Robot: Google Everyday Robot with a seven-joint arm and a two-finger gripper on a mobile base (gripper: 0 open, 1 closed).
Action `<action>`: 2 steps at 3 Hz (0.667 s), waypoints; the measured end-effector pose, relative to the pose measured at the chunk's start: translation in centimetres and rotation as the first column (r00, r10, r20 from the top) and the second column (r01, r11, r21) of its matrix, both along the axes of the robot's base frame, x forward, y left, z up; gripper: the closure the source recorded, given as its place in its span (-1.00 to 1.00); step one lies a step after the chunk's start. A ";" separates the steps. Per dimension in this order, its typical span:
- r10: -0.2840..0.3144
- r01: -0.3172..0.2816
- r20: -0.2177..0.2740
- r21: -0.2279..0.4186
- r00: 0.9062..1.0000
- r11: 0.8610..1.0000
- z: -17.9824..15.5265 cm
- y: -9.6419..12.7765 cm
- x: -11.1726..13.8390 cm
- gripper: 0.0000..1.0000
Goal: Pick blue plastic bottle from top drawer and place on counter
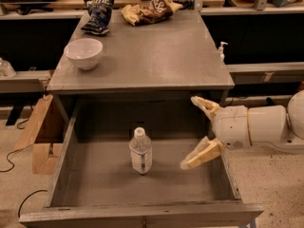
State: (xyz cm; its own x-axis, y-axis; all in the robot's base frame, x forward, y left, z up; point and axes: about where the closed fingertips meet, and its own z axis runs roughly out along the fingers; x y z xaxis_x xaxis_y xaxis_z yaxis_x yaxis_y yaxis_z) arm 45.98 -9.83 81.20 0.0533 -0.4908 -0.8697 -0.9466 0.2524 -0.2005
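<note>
The blue plastic bottle (141, 150), clear with a white cap and a pale label band, stands upright near the middle of the open top drawer (90, 186). My gripper (195, 132) reaches in from the right, over the drawer's right part. It is open, its two tan fingers spread wide and pointing left toward the bottle. It is empty and stands a short way to the right of the bottle, not touching it. The grey counter (156, 56) lies above and behind the drawer.
On the counter stand a white bowl (83, 52) at the left, a dark blue chip bag (97, 14) and a brown chip bag (149, 11) at the back. A small white pump dispenser (221, 49) sits beyond the right edge. A cardboard box (40, 137) stands left of the drawer.
</note>
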 end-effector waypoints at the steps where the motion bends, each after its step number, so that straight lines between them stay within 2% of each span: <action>1: 0.035 -0.034 -0.024 0.059 0.999 0.998 -2.7 2.7 0.5 -1.00; 2: 0.086 -0.078 -0.049 0.152 0.995 0.985 -5.9 6.8 1.3 -1.00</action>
